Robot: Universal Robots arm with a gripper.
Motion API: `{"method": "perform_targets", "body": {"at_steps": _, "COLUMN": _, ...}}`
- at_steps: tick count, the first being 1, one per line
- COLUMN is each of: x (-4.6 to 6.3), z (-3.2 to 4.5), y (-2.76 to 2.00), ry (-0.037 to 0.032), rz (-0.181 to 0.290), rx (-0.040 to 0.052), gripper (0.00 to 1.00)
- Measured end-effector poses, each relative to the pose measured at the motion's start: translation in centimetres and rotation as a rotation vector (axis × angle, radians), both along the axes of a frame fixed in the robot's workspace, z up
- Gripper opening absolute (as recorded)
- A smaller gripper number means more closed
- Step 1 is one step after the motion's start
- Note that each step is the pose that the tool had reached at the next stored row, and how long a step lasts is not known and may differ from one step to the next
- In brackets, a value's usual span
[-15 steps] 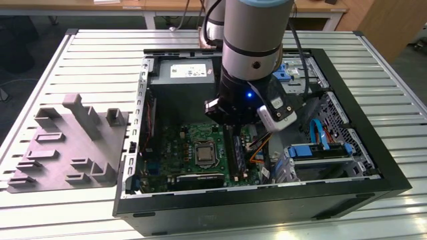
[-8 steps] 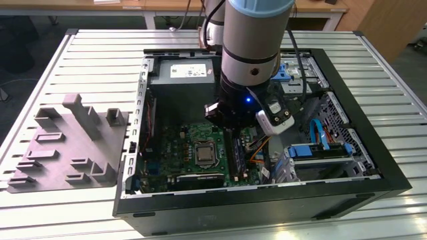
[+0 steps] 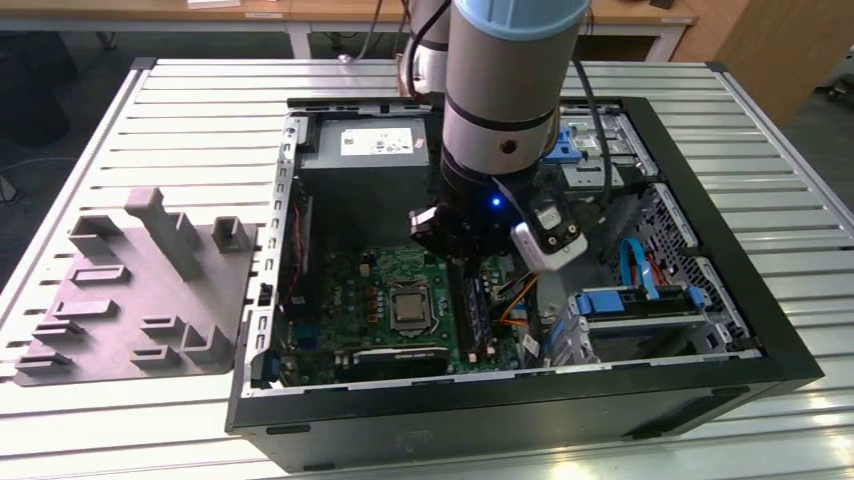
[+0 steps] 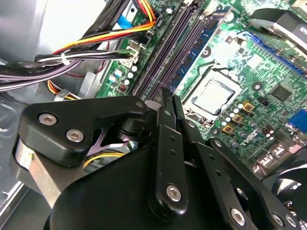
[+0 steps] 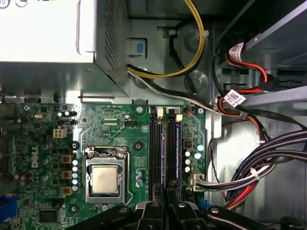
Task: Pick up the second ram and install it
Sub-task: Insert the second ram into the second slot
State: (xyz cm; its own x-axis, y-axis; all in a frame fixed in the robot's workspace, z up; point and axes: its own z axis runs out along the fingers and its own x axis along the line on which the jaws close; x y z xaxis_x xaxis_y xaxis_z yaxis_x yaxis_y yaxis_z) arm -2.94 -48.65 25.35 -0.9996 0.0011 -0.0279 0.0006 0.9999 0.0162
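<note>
My gripper [image 3: 458, 262] is low inside the open computer case, over the memory slots beside the processor [image 5: 104, 179]. Its black fingers [image 4: 167, 103] are pressed together; in both wrist views they end right over the near end of the slots. The second ram [image 5: 163, 143], a thin dark blue board, stands on edge in a black slot in line with the fingertips, and its blue side [image 4: 192, 51] faces the processor. Another blue strip [image 5: 178, 143] runs along the neighbouring slot. I cannot tell whether the fingers touch the ram.
The grey moulded tray [image 3: 127, 300] lies on the slatted table at the exterior view's left. The power supply [image 3: 363, 150] fills the case's far left corner. Bundled cables [image 5: 259, 167] and blue drive bays [image 3: 638, 300] crowd the side past the slots.
</note>
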Motion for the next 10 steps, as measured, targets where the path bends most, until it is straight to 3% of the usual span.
{"method": "perform_targets", "body": {"at_steps": 7, "x": 0.07, "z": -0.39, "y": 0.07, "ry": 0.0001, "rz": 0.0, "rx": -0.0001, "gripper": 0.13}}
{"method": "perform_targets", "body": {"at_steps": 10, "x": 0.07, "z": -0.56, "y": 0.34, "ry": 0.0, "rz": 0.0, "rx": 0.0, "gripper": 0.13}}
